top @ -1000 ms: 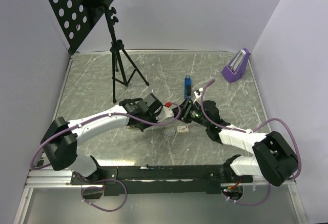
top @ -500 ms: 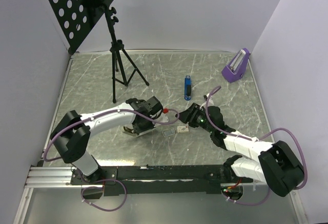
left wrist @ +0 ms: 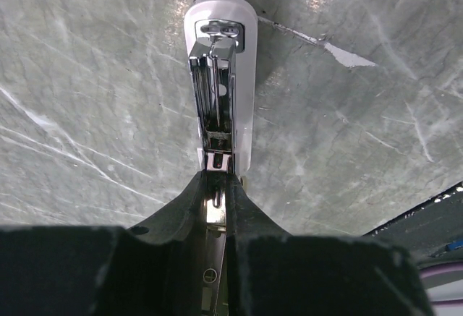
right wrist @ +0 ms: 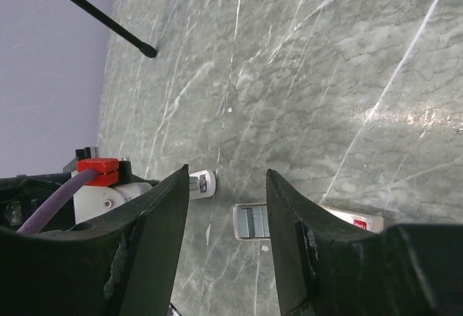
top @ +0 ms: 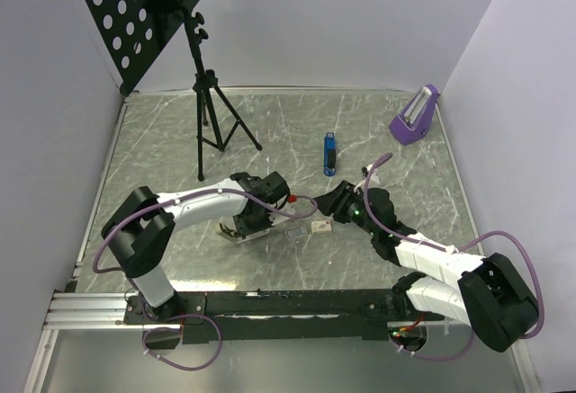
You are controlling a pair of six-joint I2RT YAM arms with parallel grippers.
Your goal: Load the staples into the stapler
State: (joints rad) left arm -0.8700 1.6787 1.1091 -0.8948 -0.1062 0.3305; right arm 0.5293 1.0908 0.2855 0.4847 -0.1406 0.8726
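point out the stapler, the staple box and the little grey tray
stapler (left wrist: 214, 92), left wrist view, on its metal channel
staple box (right wrist: 349, 219), right wrist view, on its top face
grey tray (right wrist: 251, 222), right wrist view, on its middle

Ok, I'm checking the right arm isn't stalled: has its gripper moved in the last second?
Yes. The right gripper has shifted slightly to the right.
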